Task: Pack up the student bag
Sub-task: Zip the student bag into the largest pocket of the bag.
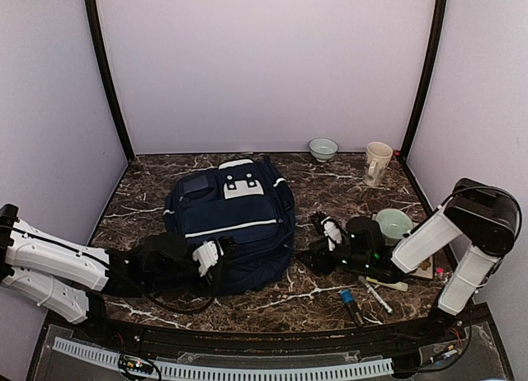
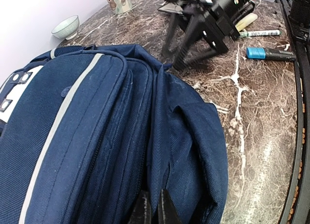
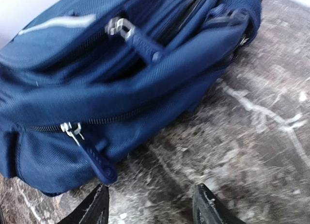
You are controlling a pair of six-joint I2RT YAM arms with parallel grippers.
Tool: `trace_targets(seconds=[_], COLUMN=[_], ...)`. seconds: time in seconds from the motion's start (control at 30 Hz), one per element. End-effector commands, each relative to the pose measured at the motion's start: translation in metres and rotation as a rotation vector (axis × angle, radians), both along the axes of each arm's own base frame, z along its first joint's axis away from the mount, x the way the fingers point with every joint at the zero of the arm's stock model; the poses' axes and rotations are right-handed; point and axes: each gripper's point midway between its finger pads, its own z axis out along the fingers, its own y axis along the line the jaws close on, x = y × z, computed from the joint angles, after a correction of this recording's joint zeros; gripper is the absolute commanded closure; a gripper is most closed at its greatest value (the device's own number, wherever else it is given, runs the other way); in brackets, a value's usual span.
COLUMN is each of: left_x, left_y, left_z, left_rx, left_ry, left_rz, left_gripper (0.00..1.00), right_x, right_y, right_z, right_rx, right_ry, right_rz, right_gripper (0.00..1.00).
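The student bag, a large navy backpack with a white stripe, lies flat in the middle of the table. My left gripper is at its near edge. In the left wrist view its fingertips are pinched shut on a fold of the bag's navy fabric. My right gripper stands open just off the bag's right side, low over the marble, with nothing between its fingers. A blue zipper pull hangs from the bag's side right in front of its left finger. A second zipper pull lies higher up.
A pale bowl and a cream cup stand at the back right. A green bowl sits beside the right arm. A white marker and a blue-capped pen lie near the front right edge.
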Motion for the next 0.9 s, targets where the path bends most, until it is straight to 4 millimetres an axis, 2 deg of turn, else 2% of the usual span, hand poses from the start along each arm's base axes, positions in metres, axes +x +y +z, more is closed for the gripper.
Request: trace_targets(seconds=[0.0,0.23,0.5,0.87], left_x=[0.003,0.003,0.003,0.002], left_y=[0.000,0.006,0.007,0.006], left_z=[0.038,0.039,0.037,0.039], left_rx=[-0.126,-0.135,-0.136,-0.141], left_ry=[-0.040,-0.043,-0.048,-0.051], left_rz=[0.033,0.045,0.050,0.041], left_gripper=[1.00,1.00,1.00,1.00], right_x=[-0.019,-0.018,-0.011,-0.012], right_y=[0.024,0.037,0.025,0.048], right_z=[0.007,0.008,0.026,0.018], right_rx=[0.090,0.057,0.031,-0.002], right_ry=[-0.036,-0.077,-0.155,-0.150], right_rz=[0.171,0.193,0.118,0.178], right_gripper=[0.38,0.38,0.39,0.48])
